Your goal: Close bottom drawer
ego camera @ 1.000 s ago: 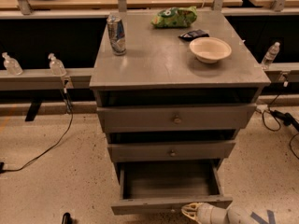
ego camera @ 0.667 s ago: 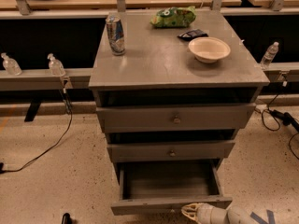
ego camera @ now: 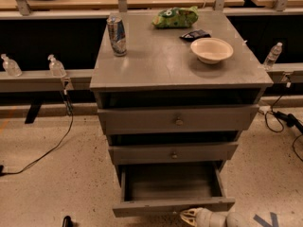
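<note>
My gripper (ego camera: pixel 191 216) sits at the very bottom of the view, with its arm trailing off to the right. It is right up against the low front panel of the bottom drawer (ego camera: pixel 173 186); whether it touches, I cannot say. The gripper is together. I see a small knob on that panel, just left of the gripper.

Just beyond the gripper the bottom drawer stands pulled well out, with nothing showing inside and its box reaching back under the cabinet. The gripper meets the panel right of its middle, so my concern is racking. An off-centre push could skew the drawer on its runners and jam it. I would slide a little left toward the panel's centre. Then I would press flat and straight back along the drawer's travel, slow and steady. I would keep the contact low enough that the gripper does not ride over the panel's top edge and into the box.

Above and behind the gripper, the mid drawer (ego camera: pixel 173 153) and top drawer (ego camera: pixel 179 119) each stand out a little. The bottom panel should end up under the mid one.

Farthest back, the counter (ego camera: pixel 156 65) carries a bowl (ego camera: pixel 211 49), a can (ego camera: pixel 117 34), a green bag (ego camera: pixel 175 17) and a dark packet (ego camera: pixel 195 34). A hard slam could rock the can, so I would ease off at the end.
</note>
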Robot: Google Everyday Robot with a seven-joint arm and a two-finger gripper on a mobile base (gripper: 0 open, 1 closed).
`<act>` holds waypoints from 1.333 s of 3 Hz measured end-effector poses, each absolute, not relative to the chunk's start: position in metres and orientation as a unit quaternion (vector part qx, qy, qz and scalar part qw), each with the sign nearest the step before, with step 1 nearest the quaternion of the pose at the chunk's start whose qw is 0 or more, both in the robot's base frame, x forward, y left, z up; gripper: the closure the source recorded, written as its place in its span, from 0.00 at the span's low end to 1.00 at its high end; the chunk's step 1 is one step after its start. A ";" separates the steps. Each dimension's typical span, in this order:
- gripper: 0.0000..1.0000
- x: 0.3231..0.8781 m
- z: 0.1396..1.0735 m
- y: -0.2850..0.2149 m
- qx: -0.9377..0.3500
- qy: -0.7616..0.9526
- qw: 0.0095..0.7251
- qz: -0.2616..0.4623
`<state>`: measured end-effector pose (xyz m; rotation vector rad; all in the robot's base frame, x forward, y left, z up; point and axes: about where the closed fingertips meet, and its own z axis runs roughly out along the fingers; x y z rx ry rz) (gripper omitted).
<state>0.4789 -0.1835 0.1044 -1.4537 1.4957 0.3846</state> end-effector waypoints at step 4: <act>1.00 0.444 0.097 -0.195 -0.632 0.560 0.504 0.182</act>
